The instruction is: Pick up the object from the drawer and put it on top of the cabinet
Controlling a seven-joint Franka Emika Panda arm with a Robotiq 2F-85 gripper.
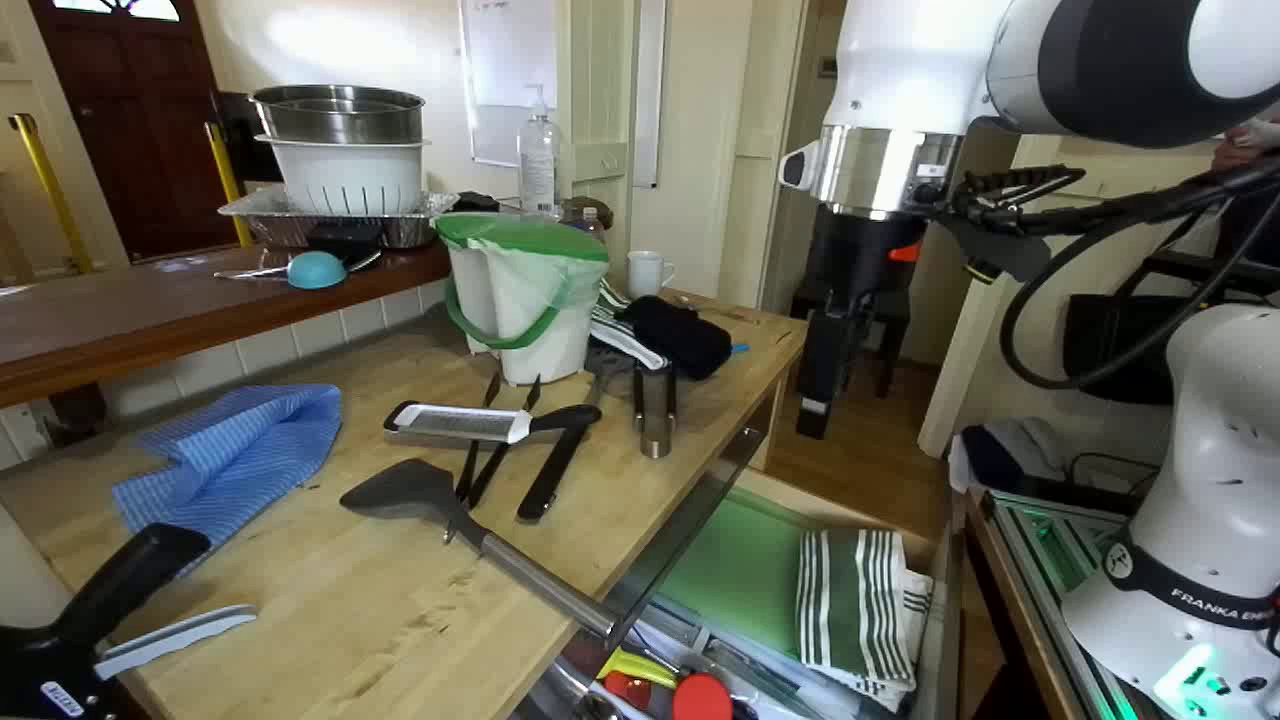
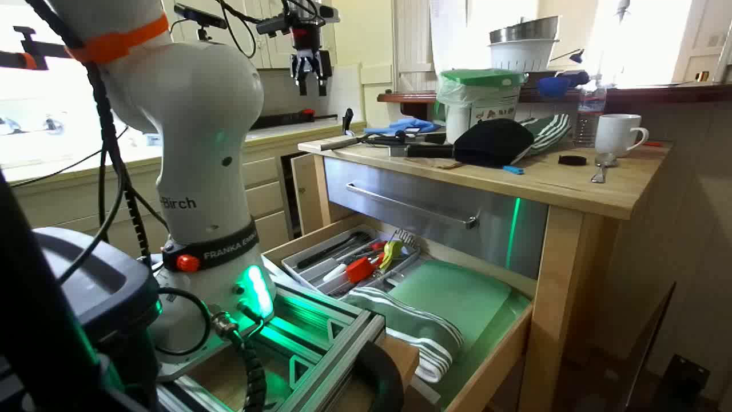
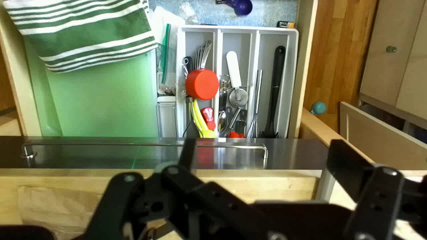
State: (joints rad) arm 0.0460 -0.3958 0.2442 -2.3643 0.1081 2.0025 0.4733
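In the drawer [image 2: 497,361], cloth [image 3: 90,36] left of tray [image 3: 233,41] in the wrist view, and on the cabinet [image 1: 420,620], grater [image 1: 460,422] near bucket [image 1: 510,290].

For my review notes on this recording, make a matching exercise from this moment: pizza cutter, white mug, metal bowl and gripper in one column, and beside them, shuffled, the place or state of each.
Things
1. Pizza cutter
2. White mug
3. Metal bowl
4. Gripper

Place or state
A. Stacked above a white slotted basket
B. Open, in midair
C. In the cutlery tray inside the drawer
D. On the light wooden cabinet top

Right pairs: 1-C, 2-D, 3-A, 4-B
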